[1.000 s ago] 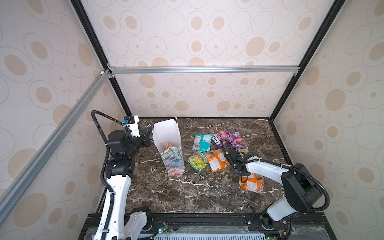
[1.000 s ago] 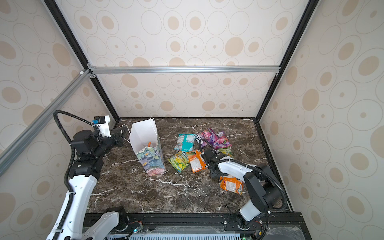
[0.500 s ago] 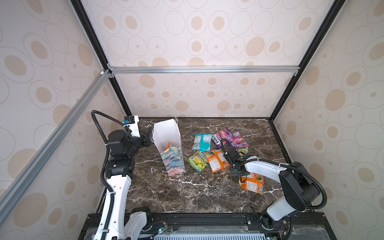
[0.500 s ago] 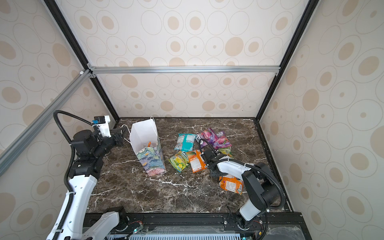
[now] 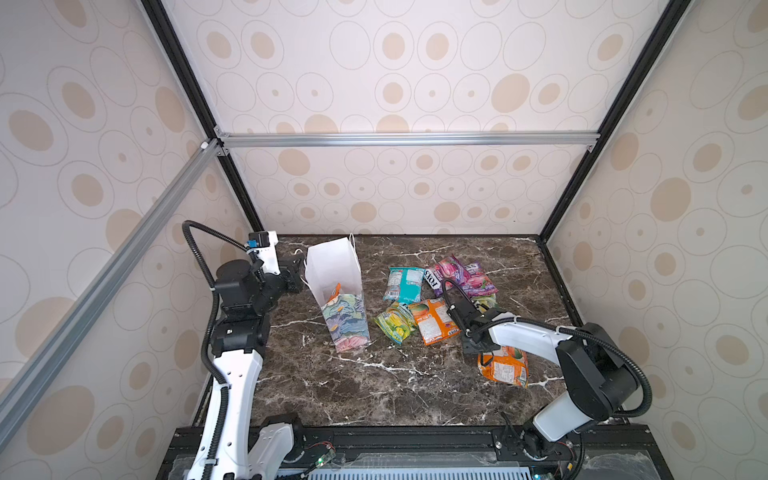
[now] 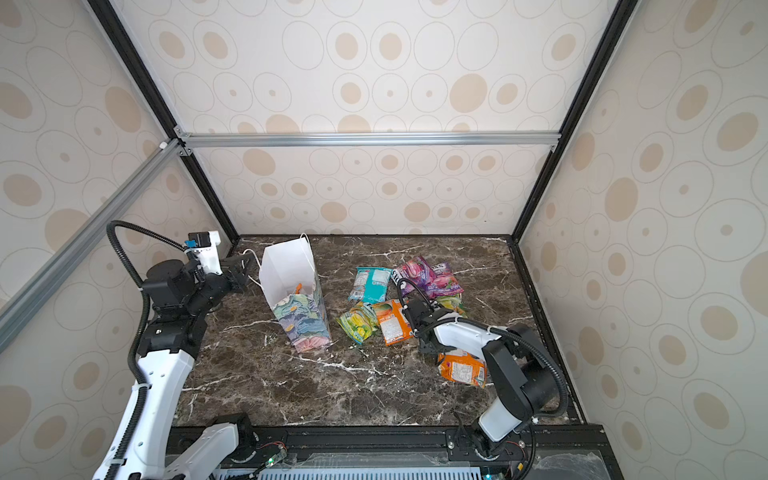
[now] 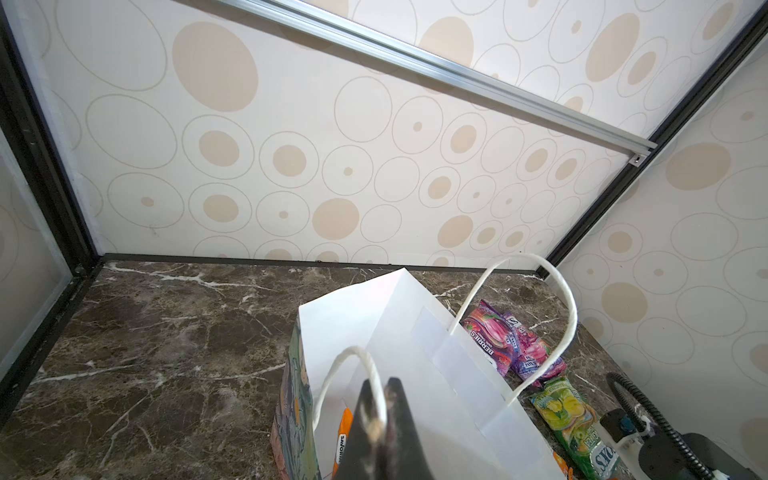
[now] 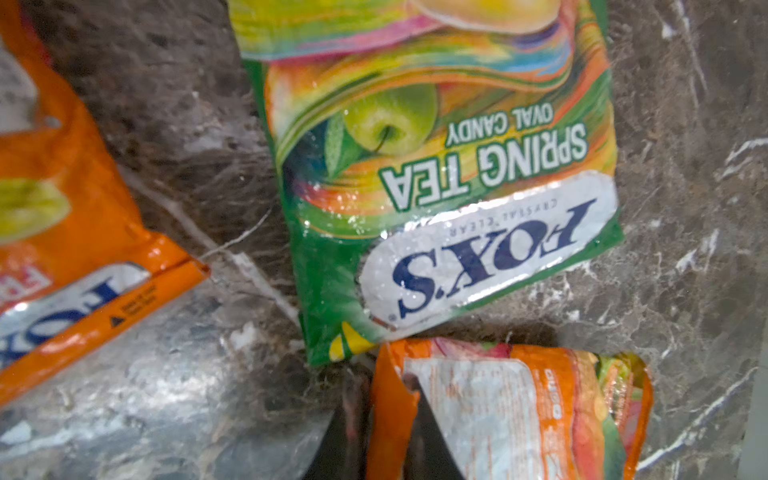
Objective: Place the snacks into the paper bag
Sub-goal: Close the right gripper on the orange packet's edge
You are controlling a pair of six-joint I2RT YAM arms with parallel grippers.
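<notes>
Narrowed over the last second, the right end effector (image 8: 384, 419) now has its 2 fingers pinched on the crimped edge of a crumpled orange plastic candy packet (image 8: 498, 415), which lies on the dark brown marble desk (image 5: 374, 386) near its front right; in both top views that arm reaches low across the desk to this packet (image 5: 503, 368) (image 6: 463, 368). Just beside the pinched edge, in the right wrist view, lies a green-yellow packet marked FOX'S SPRING TEA (image 8: 436, 166); a second orange packet (image 8: 62, 208) lies apart from both. The left end effector (image 7: 380, 428) has not shifted; its jaws are closed on a white cord handle (image 7: 353, 351) of the tall paper bag (image 5: 332, 270), white inside and painted with pastel florals outside, standing open on the left part of the desk; 1 orange packet in the bag (image 5: 336, 293) shows above its painted front. Between the bag and the right arm, in a top view, lie another green-yellow packet (image 5: 395, 322), touching the second orange packet; a teal packet (image 5: 405, 282) behind them; and 2 purple-pink packets (image 5: 461, 274) overlapping further back.
</notes>
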